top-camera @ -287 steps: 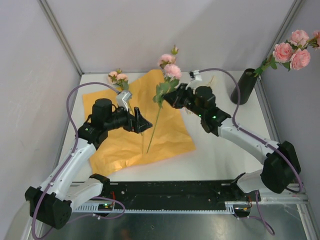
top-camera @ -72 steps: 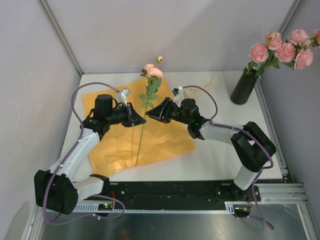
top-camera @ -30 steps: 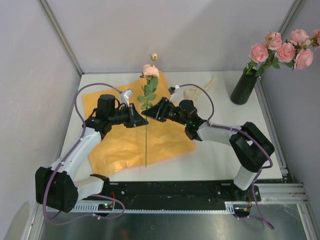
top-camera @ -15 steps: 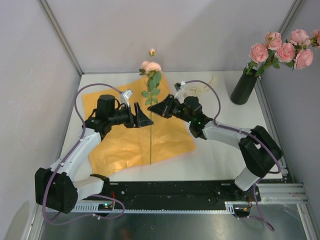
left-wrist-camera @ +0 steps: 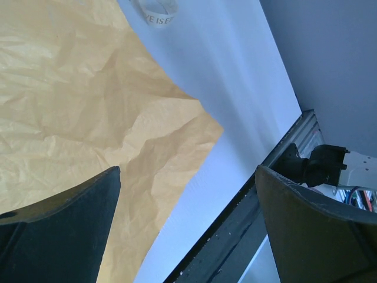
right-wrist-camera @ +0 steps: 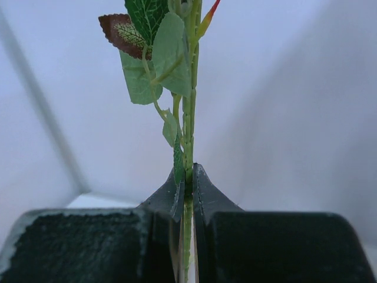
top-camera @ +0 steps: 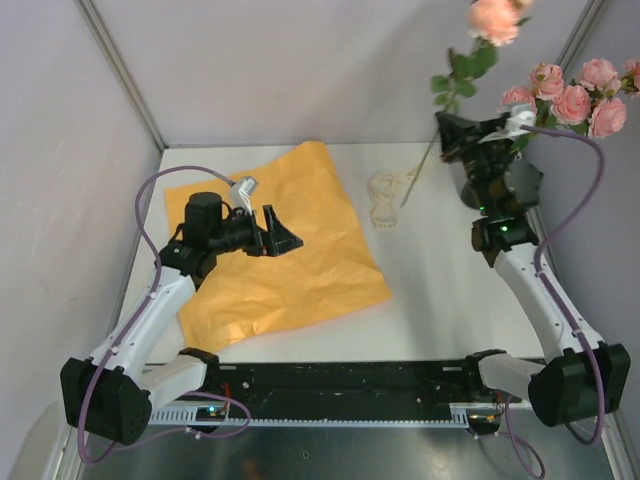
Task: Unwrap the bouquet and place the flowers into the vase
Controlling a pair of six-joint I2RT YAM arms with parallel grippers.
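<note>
Got one pink flower [top-camera: 497,18] pinched by its stem in the right jaws, up high over the bench's far right corner beside the other blooms [top-camera: 575,98] (vase itself lost behind that arm), with the left jaws gaping wide, empty, over the orange paper [top-camera: 300,262] toward the left edge.

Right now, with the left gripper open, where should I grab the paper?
The near right corner of the paper, coming in low from the bare table on its right. That pointed corner juts out free; the rest lies flat and creased.
</note>
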